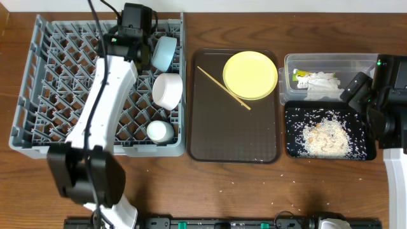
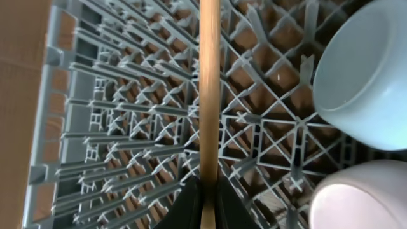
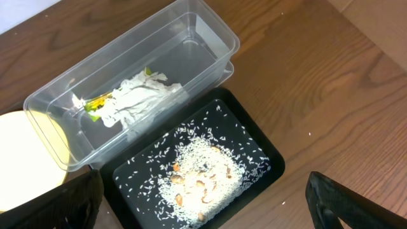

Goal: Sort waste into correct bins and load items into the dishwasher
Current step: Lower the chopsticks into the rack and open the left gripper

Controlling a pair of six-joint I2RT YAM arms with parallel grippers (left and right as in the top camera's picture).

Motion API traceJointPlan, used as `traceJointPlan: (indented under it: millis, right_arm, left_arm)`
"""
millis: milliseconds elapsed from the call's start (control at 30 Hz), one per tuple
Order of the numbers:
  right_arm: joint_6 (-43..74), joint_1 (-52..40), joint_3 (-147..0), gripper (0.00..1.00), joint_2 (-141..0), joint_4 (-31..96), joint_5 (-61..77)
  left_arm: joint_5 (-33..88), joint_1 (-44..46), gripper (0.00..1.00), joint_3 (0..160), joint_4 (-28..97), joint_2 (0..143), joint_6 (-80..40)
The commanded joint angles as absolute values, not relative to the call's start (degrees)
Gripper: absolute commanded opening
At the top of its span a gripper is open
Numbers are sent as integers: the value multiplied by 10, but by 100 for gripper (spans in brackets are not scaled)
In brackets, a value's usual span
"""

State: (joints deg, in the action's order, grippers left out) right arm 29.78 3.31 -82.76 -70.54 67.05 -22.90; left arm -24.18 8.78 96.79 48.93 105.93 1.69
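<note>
My left gripper (image 2: 209,203) is shut on a wooden chopstick (image 2: 209,89) and holds it over the grey dish rack (image 1: 57,76), next to the light blue bowl (image 1: 165,53). The white bowl (image 1: 168,90) and small white cup (image 1: 159,131) stand in the rack too. The other chopstick (image 1: 223,88) and yellow plate (image 1: 250,75) lie on the brown tray (image 1: 235,137). My right gripper (image 3: 203,216) is open above the black tray (image 3: 264,162) of rice scraps (image 3: 200,175). The clear tub (image 3: 191,44) holds crumpled paper (image 3: 143,95) and the green-and-yellow wrapper (image 3: 95,105).
A few rice grains lie scattered on the wooden table (image 1: 254,191) in front of the brown tray and on the tray's floor. Both bins stand at the right, close to the right arm's base.
</note>
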Motion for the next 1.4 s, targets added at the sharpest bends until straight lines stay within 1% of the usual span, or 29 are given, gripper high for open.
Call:
traceJointPlan:
  millis: [0, 300, 533, 567, 600, 667, 833, 900, 1000, 1067, 1200, 1367]
  right_arm:
    - [308, 35, -830, 99, -705, 671, -235]
    - [308, 35, -830, 99, -705, 671, -235]
    - [308, 35, -830, 99, -705, 671, -235]
    - [308, 35, -830, 99, -705, 671, -235]
    - [308, 35, -830, 99, -705, 671, -235]
    - [308, 35, -830, 99, -705, 671, -235]
    - [308, 35, -830, 99, -705, 671, -235]
    - [308, 35, -830, 99, -705, 671, -235]
    - [308, 35, -830, 99, -705, 671, -235]
    - [308, 35, -830, 99, -705, 671, -235]
    - [308, 35, -830, 99, -705, 671, -235]
    - [308, 35, -830, 99, -705, 671, -235]
  left_arm:
    - [-245, 91, 8, 969, 475, 1100, 43]
    - [-244, 90, 7, 969, 458, 1129, 13]
    - [-216, 91, 8, 969, 455, 1153, 3]
    - [-216, 91, 12, 969, 455, 1156, -2]
    - [-213, 91, 21, 969, 455, 1159, -3]
    - [-204, 91, 33, 969, 455, 1161, -3]
    - [-204, 91, 40, 994, 466, 1145, -10]
    - [-197, 92, 41, 1017, 486, 1129, -39]
    - [-128, 99, 41, 1051, 519, 1096, -92]
    - [-85, 110, 43, 1058, 531, 1075, -167]
    - [-79, 158, 44, 1058, 551, 1067, -289]
    - [-80, 223, 44, 1055, 533, 1103, -358]
